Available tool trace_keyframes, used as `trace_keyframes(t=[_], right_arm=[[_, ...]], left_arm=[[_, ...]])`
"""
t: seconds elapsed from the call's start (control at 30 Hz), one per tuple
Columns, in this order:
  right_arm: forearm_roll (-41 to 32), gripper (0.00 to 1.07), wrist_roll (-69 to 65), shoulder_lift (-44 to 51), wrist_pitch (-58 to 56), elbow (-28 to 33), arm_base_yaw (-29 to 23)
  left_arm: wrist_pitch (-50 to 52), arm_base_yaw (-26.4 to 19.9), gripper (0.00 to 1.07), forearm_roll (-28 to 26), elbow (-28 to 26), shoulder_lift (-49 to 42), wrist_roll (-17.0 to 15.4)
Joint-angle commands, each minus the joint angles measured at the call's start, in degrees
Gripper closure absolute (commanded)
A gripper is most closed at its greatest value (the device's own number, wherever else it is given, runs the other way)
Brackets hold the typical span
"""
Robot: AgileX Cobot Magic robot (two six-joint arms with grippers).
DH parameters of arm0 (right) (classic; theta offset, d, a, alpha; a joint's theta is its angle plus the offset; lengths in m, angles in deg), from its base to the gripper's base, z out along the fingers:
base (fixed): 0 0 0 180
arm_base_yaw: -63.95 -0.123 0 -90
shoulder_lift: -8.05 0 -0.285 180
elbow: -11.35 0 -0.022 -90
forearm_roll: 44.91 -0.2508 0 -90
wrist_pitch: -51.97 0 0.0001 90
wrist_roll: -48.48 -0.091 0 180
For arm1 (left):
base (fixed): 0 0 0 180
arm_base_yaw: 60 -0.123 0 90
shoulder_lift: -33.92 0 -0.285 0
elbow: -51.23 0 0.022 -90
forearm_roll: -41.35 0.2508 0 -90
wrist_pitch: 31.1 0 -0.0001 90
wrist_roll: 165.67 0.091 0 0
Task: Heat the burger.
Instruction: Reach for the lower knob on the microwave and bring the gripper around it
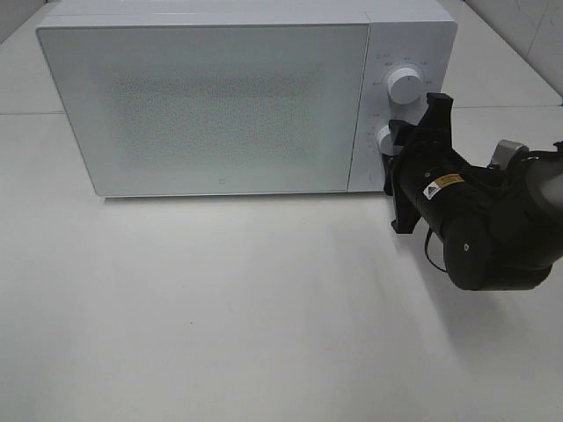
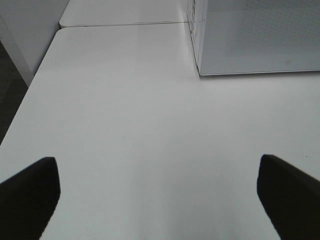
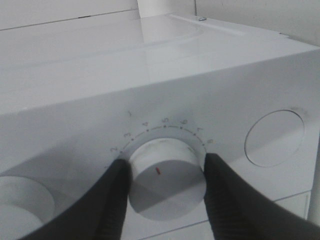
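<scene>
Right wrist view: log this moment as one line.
right gripper: shut on white round numbered dial | left gripper: open over white table | white microwave: door closed | burger: not in view

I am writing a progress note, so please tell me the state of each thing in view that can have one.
microwave door: closed.
upper knob: free, nothing touches it.
lower knob: clamped between the right gripper's fingers.
right gripper: shut on the lower knob.
left gripper: open, empty, above the table.

microwave door [image 1: 211, 105]: interior hidden | lower knob [image 1: 383, 135]: partly behind right gripper [image 1: 391, 148] | upper dial marks [image 1: 387, 60]: unreadable
</scene>
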Motion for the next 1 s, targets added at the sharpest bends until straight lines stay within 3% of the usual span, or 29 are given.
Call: trace_keyframes(t=[0.03, 0.37, 1.0], right_arm=[[4.3, 0.78, -3.2, 0.2, 10.3, -0.9, 0.0], [4.5, 0.76, -15.1, 0.2, 9.8, -0.9, 0.0], [4.1, 0.76, -15.3, 0.2, 9.7, -0.7, 0.0]], left_arm=[[0.7, -0.2, 0.02, -0.2, 0.2, -0.9, -0.4], [0.7, -0.2, 0.02, -0.2, 0.2, -0.9, -0.4], [0.7, -0.2, 0.02, -0.2, 0.2, -0.9, -0.4]])
